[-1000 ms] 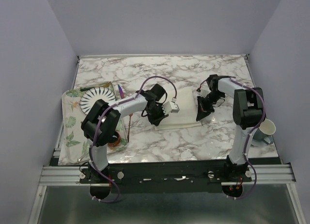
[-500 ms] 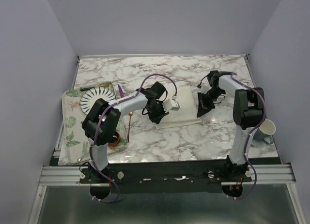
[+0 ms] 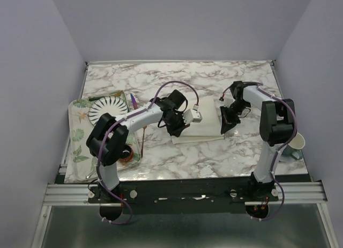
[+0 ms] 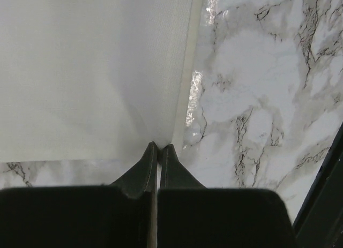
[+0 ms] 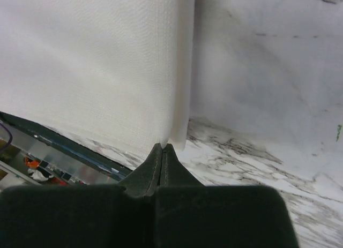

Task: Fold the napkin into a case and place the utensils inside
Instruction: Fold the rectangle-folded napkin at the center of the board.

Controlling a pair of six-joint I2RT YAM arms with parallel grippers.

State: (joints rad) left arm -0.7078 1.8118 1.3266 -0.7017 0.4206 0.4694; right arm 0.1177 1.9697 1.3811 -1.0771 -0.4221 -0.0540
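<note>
The cream napkin lies folded on the marble table between my two grippers. My left gripper is shut on its near-left corner; in the left wrist view the black fingertips pinch the napkin where two layers meet. My right gripper is shut on the right edge, and in the right wrist view its tips clamp the hanging edge of the napkin. A purple-blue utensil lies beside the plate. The thin copper fork handle shows at the tray's right edge.
A leaf-patterned tray at the left holds a white plate with black radial stripes and a copper item. A mug stands at the right edge. Grey walls enclose the table.
Both grippers have risen slightly with the napkin's corners pinched, and the cloth's far part now lies flatter between them.
</note>
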